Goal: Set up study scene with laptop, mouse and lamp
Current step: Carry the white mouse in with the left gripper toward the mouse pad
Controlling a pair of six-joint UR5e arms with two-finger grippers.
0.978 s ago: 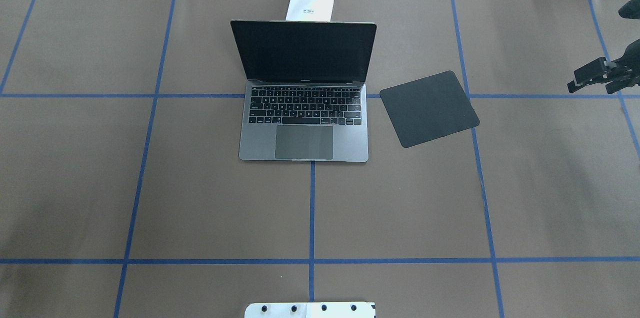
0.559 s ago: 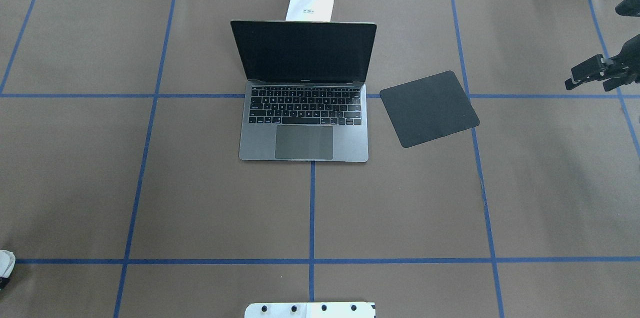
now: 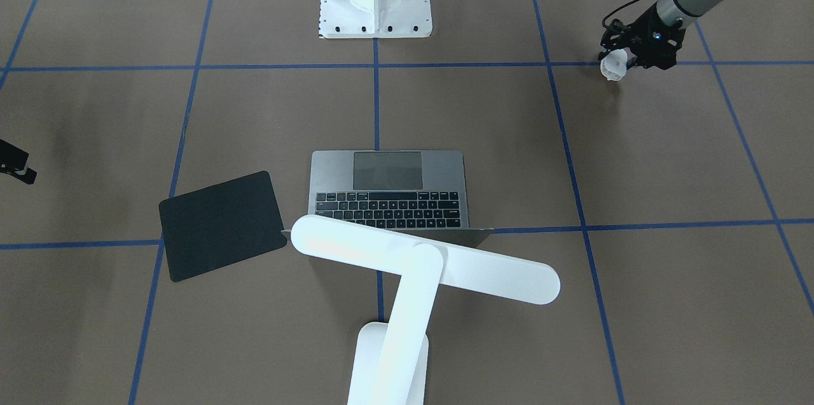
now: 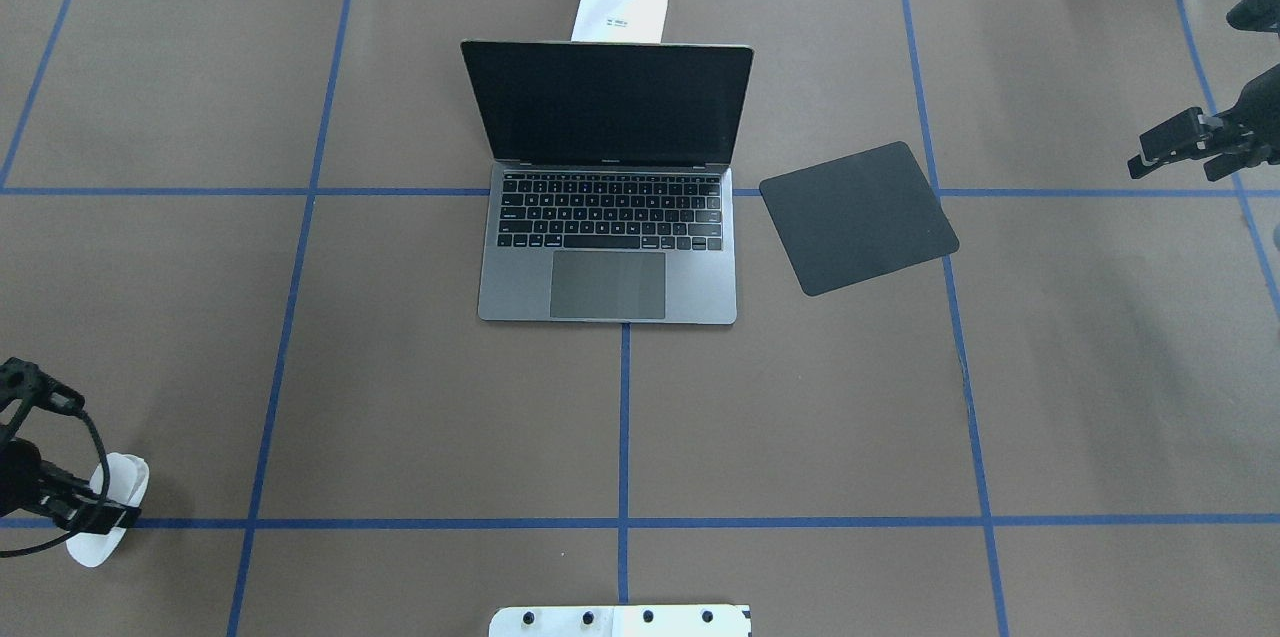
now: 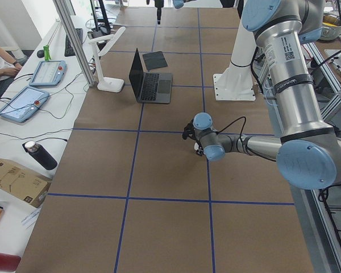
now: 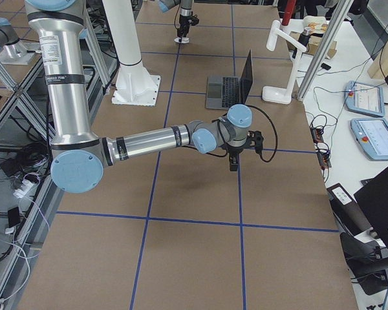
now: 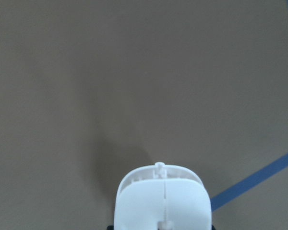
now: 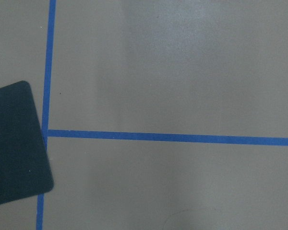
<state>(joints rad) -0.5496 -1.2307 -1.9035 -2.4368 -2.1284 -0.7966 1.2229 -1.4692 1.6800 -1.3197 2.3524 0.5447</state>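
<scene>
The grey laptop (image 4: 608,257) stands open at the table's middle, its screen dark. The white lamp's base (image 4: 620,9) sits behind it, and the bar head (image 3: 425,259) reaches over the screen in the front-facing view. My left gripper (image 4: 95,515) is at the near left edge, shut on the white mouse (image 4: 110,492), held above the table. The mouse also shows in the front-facing view (image 3: 614,65) and the left wrist view (image 7: 163,201). My right gripper (image 4: 1175,167) hovers open and empty at the far right edge.
A black mouse pad (image 4: 858,217) lies askew just right of the laptop; its corner shows in the right wrist view (image 8: 14,143). The white robot pedestal (image 4: 620,620) stands at the near edge. Blue tape lines grid the brown table.
My left gripper has come into view at the lower left, carrying the mouse rightward. My right gripper has barely moved. Laptop, lamp and pad have not moved.
</scene>
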